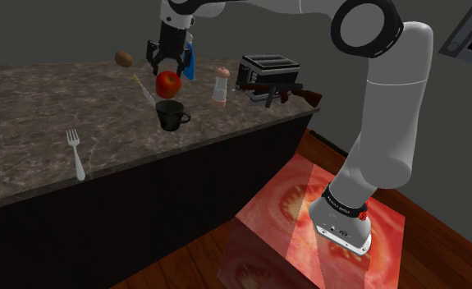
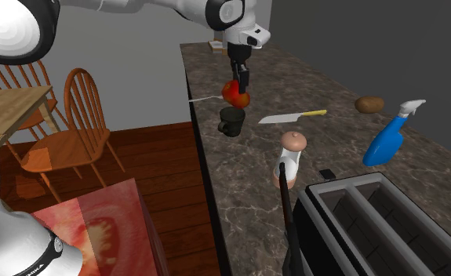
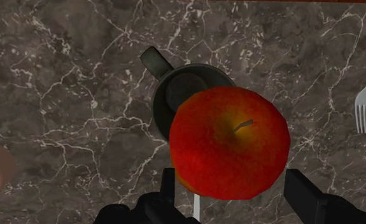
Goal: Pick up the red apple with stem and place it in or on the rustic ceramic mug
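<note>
Gripped the red apple [image 1: 168, 83] between the black fingers [image 3: 309, 198], closed on its two sides, with the stem toward the wrist camera. Hung clear of the desk [image 1: 45, 98], just above the dark mug [image 1: 171, 116], near the desk's front edge, the one toward the stand. Seen along the fingers, covered most of the mug's mouth but sat a little off its centre, away from the handle. Judged as the placing step, with pick-up done and release not yet made. Called next for a small sideways correction to line up over the mouth, then a slow descent onto the rim, and only then an opening of the fingers. Looked about as wide as the mug's mouth, so likely to perch on top rather than drop inside. Noted the fork [image 1: 75, 153] lying well apart, by the same front edge.
</note>
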{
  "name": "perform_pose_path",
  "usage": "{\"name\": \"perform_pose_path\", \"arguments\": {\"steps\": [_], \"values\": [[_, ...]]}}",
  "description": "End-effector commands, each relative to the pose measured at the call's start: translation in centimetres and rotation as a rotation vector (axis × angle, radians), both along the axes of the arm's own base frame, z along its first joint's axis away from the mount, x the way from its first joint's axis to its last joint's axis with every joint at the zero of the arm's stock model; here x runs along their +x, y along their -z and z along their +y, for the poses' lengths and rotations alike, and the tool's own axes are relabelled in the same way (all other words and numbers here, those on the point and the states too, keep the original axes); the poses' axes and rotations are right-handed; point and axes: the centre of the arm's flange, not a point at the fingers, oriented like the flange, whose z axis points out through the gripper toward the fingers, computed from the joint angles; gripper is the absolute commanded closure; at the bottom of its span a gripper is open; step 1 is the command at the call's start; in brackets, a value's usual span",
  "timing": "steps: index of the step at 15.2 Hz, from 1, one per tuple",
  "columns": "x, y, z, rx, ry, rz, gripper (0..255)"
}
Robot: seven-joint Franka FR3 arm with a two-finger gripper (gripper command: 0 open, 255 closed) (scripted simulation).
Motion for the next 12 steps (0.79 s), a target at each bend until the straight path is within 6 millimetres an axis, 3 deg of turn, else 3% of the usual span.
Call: {"name": "perform_pose_path", "arguments": {"steps": [1, 4, 12], "values": [[0.0, 1.0, 0.0, 0.000, 0.000, -0.001, 255], [0.0, 2.4, 0.0, 0.000, 0.000, -0.001, 255], [0.0, 2.4, 0.0, 0.000, 0.000, -0.001, 255]]}}
